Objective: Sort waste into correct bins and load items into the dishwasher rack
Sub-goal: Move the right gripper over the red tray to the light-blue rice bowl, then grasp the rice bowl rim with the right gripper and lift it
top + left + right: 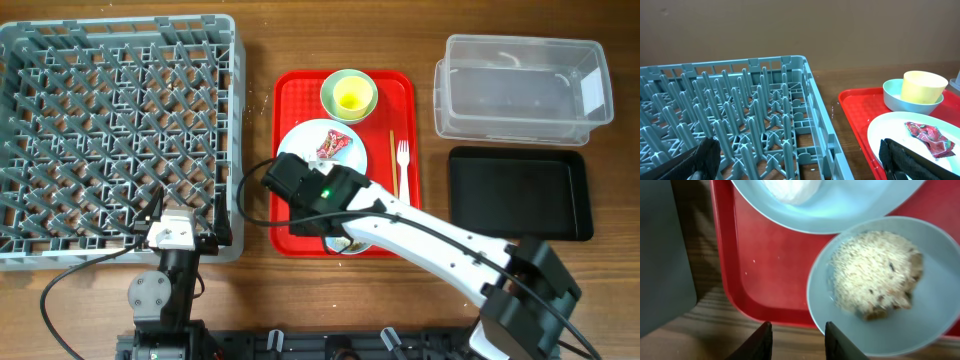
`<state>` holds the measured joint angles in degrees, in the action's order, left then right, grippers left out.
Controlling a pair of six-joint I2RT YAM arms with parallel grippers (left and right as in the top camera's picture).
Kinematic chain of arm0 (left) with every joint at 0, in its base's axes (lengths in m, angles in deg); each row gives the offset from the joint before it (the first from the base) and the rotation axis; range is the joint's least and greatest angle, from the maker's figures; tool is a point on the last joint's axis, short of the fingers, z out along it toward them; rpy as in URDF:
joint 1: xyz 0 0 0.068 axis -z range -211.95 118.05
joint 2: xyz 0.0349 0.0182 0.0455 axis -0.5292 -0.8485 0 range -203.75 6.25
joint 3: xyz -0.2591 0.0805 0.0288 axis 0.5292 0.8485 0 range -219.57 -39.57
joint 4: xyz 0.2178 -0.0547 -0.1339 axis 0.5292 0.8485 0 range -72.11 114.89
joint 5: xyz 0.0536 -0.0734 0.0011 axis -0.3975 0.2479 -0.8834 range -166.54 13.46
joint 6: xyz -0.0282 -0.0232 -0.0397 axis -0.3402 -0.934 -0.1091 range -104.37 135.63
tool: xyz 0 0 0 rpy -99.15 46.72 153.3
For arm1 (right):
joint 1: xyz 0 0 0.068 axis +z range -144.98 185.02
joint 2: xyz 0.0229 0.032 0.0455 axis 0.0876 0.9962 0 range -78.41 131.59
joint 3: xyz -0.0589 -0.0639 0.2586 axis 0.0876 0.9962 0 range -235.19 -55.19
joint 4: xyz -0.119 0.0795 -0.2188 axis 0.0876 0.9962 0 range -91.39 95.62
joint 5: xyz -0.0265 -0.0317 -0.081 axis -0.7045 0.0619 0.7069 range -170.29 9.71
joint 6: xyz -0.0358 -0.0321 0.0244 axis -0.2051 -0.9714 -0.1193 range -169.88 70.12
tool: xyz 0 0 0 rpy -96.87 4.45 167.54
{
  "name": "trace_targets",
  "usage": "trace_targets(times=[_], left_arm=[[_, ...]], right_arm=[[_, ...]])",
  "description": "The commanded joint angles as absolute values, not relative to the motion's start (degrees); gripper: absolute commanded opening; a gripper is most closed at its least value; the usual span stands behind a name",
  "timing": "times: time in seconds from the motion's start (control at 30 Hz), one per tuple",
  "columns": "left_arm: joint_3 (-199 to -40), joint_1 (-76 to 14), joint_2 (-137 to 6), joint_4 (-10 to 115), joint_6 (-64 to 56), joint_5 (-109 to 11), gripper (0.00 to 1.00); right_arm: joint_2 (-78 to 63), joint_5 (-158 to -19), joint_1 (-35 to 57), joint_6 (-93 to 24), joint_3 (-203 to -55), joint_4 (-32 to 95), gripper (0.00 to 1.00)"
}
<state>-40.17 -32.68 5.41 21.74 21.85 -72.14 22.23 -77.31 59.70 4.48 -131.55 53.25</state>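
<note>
**Right fingers at the rim of the rice bowl**

The small white bowl (940,305) sits at the lower right of the right wrist view, on the red tray (770,265) near the tray's front edge. The rice scraps (872,272) lie heaped inside it. Just above it is the large white plate (850,210), which carries the white napkin (790,190).

Your right gripper (799,327) has its fingers at a narrow gap, and the near rim of the bowl seems to lie between them. I cannot tell if they pinch it. Your left gripper (800,165) has its fingers wide and holds nothing. It hangs over the dishwasher rack (120,130).

I judge the bowl to be stiff and smooth, so probably slippery at a thin rim. Take hold at the bare rim, away from the rice. The rice is loose and makes one side heavier, so keep the bowl level until it is over a bin.

The red wrapper (335,145) shows a printed pattern, but no writing can be read anywhere.
</note>
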Motion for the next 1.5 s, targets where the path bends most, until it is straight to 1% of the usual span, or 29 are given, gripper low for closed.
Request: trace_targets(times=[0.0, 0.2, 0.37, 0.53, 0.77, 0.87, 0.9, 1.03, 1.17, 1.3, 1.47], left_arm=[[-39.89, -32.38, 5.72, 21.98, 22.73, -71.44, 1.00], [-39.89, -32.38, 5.72, 21.98, 22.73, -71.44, 1.00], [-39.89, -32.38, 5.72, 21.98, 22.73, -71.44, 1.00], [-39.91, -32.38, 5.72, 21.98, 22.73, -71.44, 1.00], [-39.89, -32.38, 5.72, 21.98, 22.73, -71.44, 1.00], [-39.89, -32.38, 5.72, 21.98, 22.73, -71.44, 1.00], [-39.89, -32.38, 5.72, 21.98, 22.73, -71.44, 1.00], [-39.91, -32.38, 5.72, 21.98, 22.73, -71.44, 1.00], [-39.89, -32.38, 5.72, 21.98, 22.75, -71.44, 1.00], [-39.89, -32.38, 5.72, 21.98, 22.73, -71.44, 1.00], [-39.89, -32.38, 5.72, 21.98, 22.73, -71.44, 1.00]], right_arm=[[24.52, -78.66, 59.79, 5.77, -131.18, 52.35, 0.35], [30.32, -74.07, 59.77, 5.66, -131.18, 52.35, 0.34], [30.91, -74.09, 59.77, 5.60, -131.18, 51.76, 0.34], [31.17, -72.96, 59.77, 5.62, -130.43, 51.45, 0.25], [34.34, -73.00, 59.77, 4.13, -130.15, 51.15, 0.26], [35.01, -73.07, 59.77, 4.20, -130.06, 51.10, 0.05], [34.99, -73.07, 59.77, 4.20, -130.06, 50.89, 0.04], [34.95, -73.02, 59.74, 4.00, -131.31, 52.00, 0.04], [33.53, -72.15, 59.44, -0.87, -133.25, 53.81, 0.04], [32.68, -65.63, 59.11, -0.80, -136.20, 60.22, 0.04], [32.57, -63.34, 56.33, -0.17, -141.84, 68.15, 0.04]])
